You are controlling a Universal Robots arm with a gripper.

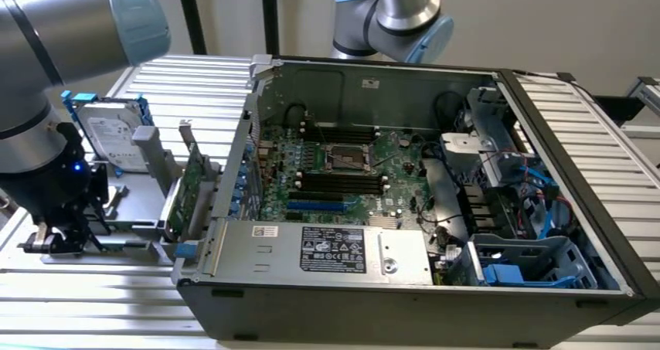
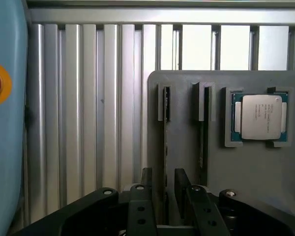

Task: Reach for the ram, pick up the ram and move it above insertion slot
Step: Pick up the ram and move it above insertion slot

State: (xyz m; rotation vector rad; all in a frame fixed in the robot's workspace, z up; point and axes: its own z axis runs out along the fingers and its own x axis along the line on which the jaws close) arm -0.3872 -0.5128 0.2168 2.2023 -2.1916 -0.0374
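Observation:
The ram (image 2: 165, 142) stands on edge in a groove of a grey holder plate (image 2: 187, 162), so I see only its thin top edge. A second thin stick (image 2: 205, 140) stands in the neighbouring groove. My gripper (image 2: 163, 173) is open, with one finger (image 2: 146, 184) on each side of the first stick and a small gap to it. In the exterior view my gripper (image 1: 64, 238) is low over the holder at the exterior view's left. The insertion slot is one of the long black sockets (image 1: 341, 183) on the motherboard inside the open case.
A processor (image 2: 259, 117) sits in a pocket of the holder plate. A silver hard drive with blue rails (image 1: 108, 137) stands behind the holder, and a green expansion card (image 1: 191, 188) stands between the holder and the case (image 1: 413, 304). A second arm (image 1: 397, 14) stands behind it. A blue box with a red button (image 2: 2, 123) is close.

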